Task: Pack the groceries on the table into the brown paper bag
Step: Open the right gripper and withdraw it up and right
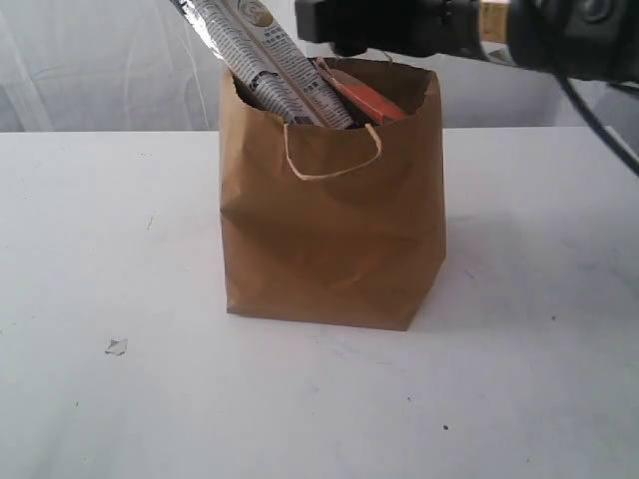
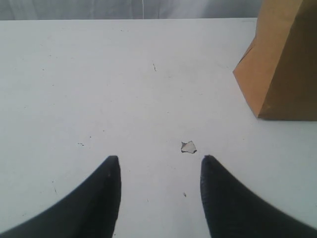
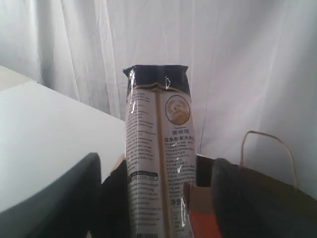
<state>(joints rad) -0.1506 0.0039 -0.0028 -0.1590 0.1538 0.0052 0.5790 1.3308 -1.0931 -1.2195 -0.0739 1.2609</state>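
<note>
The big white table [image 1: 120,249] is giving open room on the left, on the right and in front of the brown paper bag [image 1: 334,239], which is standing in the middle. Only the outside view is showing the whole bag. The left wrist view is showing just one corner of it.

The right arm [image 1: 469,25] is reaching over the top of the bag. Its wrist view is showing the right gripper [image 3: 157,157] spread wide on both sides of the long noodle packet [image 1: 265,55], with a gap on each side. The packet is sticking out of the bag and leaning left. A pouch with an orange label [image 1: 371,98] is peeking out just beside it.

The left gripper [image 2: 159,158] is hanging over the table with its fingers apart and nothing between them. A small white scrap [image 1: 116,346] is lying near its tips.
</note>
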